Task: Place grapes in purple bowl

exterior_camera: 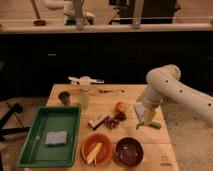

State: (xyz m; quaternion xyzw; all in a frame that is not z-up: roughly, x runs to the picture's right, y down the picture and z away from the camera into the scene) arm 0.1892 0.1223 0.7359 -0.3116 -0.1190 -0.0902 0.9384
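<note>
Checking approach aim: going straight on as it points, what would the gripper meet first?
Likely the green item lying just below the gripper, right of the grapes; depth is unclear.

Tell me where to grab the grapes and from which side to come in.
Grip the grapes across the middle of the bunch, coming straight down: the bunch lies low and lumpy, with the red fruit close behind it. The open gripper hangs just to the right of them.

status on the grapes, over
Gripper open, over the table's right side. Grapes on table, purple bowl empty. Red fruit close behind grapes.
</note>
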